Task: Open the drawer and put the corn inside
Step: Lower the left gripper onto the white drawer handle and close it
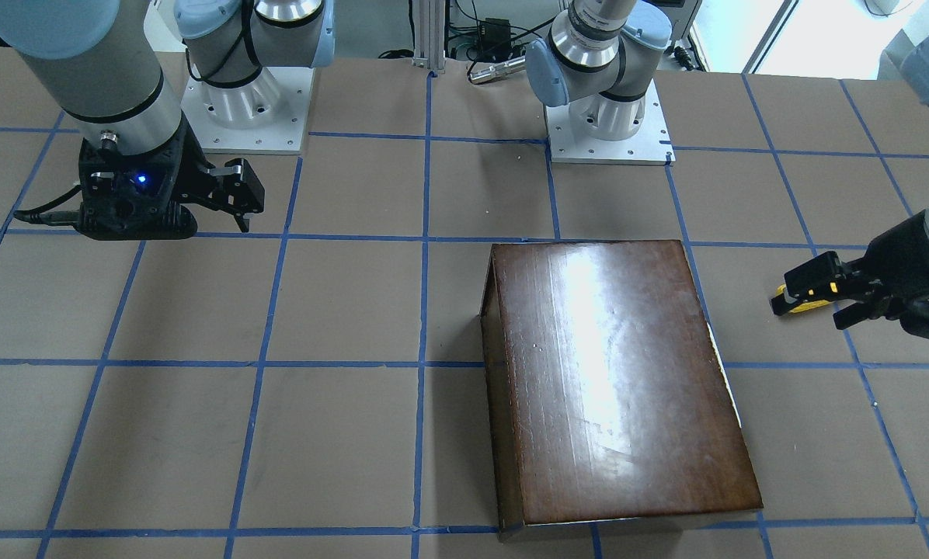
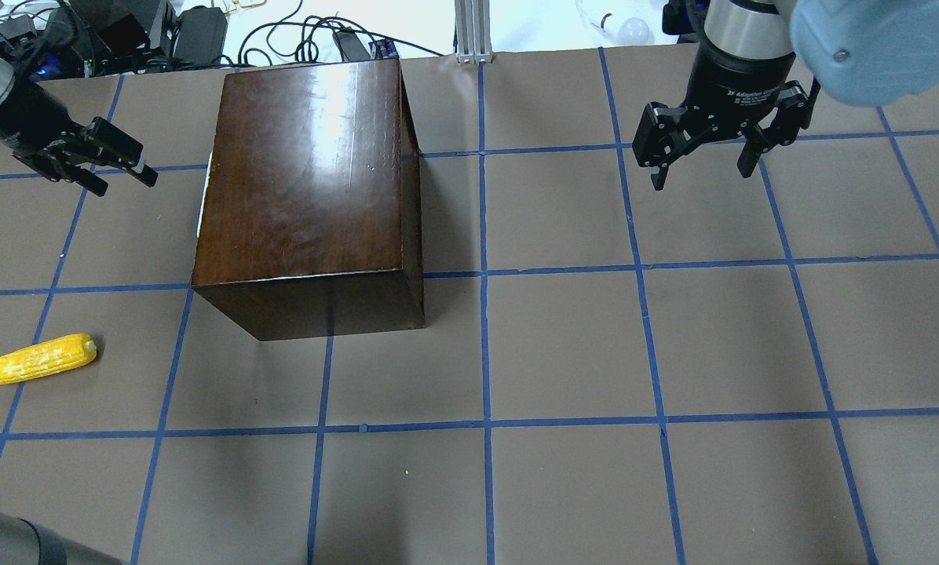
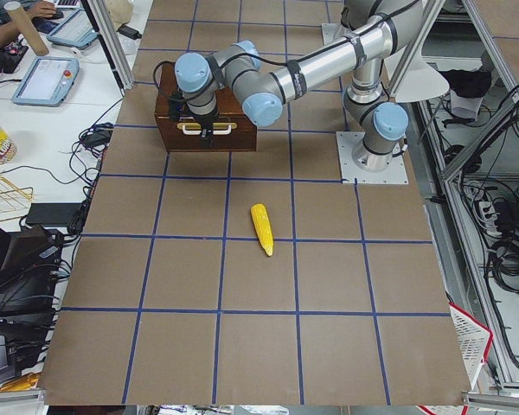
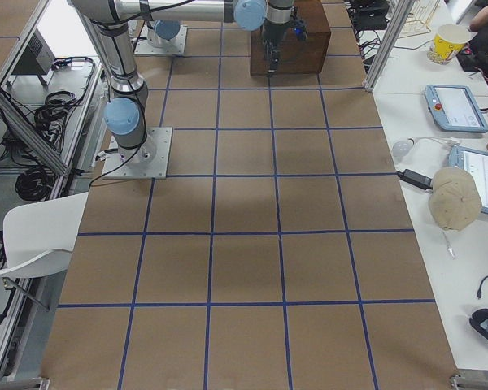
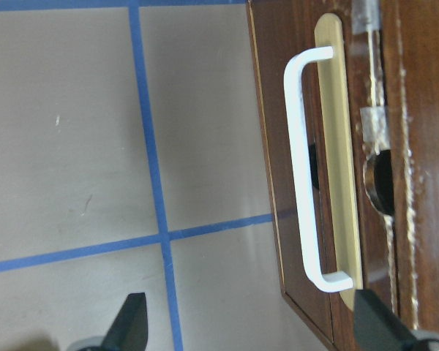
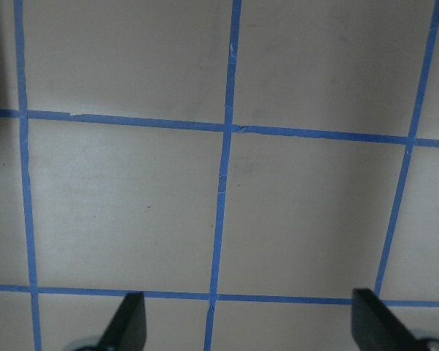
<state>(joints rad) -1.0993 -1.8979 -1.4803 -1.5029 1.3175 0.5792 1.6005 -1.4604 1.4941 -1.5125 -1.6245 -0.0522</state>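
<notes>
The glossy dark-brown box [image 2: 305, 157] stands on the table's left half. The drawer [image 5: 267, 110] is shut in its left end face; its dark front panel carries a white handle [image 5: 301, 168] on a brass plate. My left gripper [image 2: 128, 184] is open and hovers just off that face, with the handle between and ahead of the fingers in the left wrist view [image 5: 252, 329]. The yellow corn [image 2: 34, 359] lies on the table near the left edge, well apart from the box. My right gripper [image 2: 701, 179] is open and empty over bare table at the right.
The table is brown paper with a blue tape grid [image 2: 485, 424]. Both arm bases [image 1: 608, 124] stand at the robot's edge. Cables and gear [image 2: 195, 31] lie beyond the far edge. In the front view the corn [image 1: 800, 306] shows partly behind the left gripper [image 1: 810, 310].
</notes>
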